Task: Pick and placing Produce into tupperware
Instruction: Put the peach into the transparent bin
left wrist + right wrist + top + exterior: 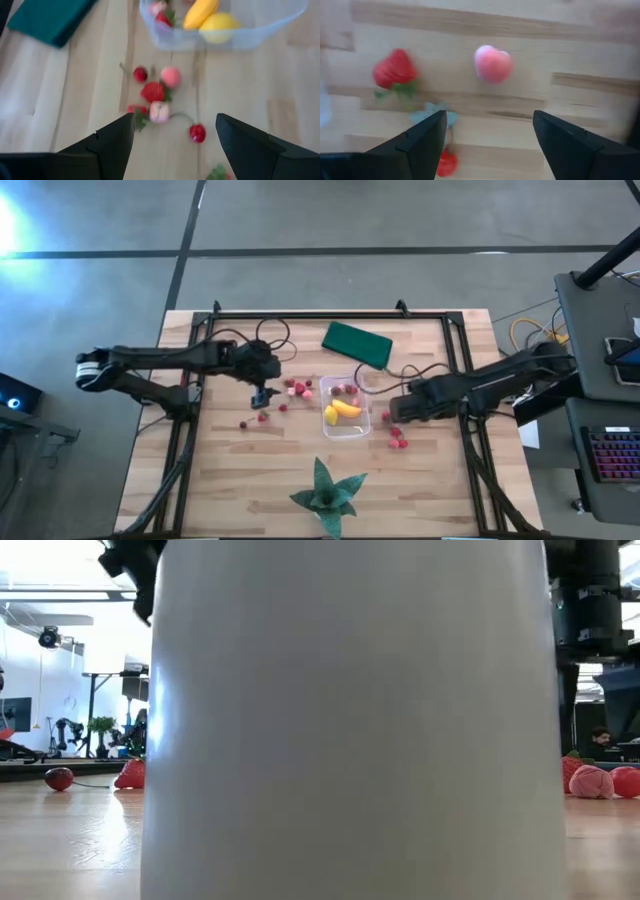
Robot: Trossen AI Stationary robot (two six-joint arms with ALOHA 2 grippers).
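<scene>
The tupperware (pixel 347 418) sits near the middle of the table and already holds the banana (pixel 346 409), a small yellow piece (pixel 331 416) touching it, and a few red and pink pieces at its far end. Loose produce lies on both sides of it: a cluster of berries (pixel 298 389) just off its left side, with a couple more red ones (pixel 263 417) scattered farther left, and another small group (pixel 397 439) just off its right corner.

My left gripper (pixel 260 396) hangs over the table just left of that left-hand cluster, fingers spread wide with nothing between them. In my left wrist view the red strawberry (pixel 153 92), the pale pink piece (pixel 160 112) and the small red cherry (pixel 197 133) lie ahead of my fingertips (pixel 125 125), the tub beyond them. I judge the step in hand to be choosing one berry and coming down on it: I should centre a single piece between the fingers, keep clear of its neighbours, and close gently so it does not roll away.

My right gripper (pixel 398 411) is just beside the tub's right side, likewise open and empty; its wrist view shows a pink piece (pixel 493 63) and a strawberry (pixel 395 69) ahead of the fingers
</scene>
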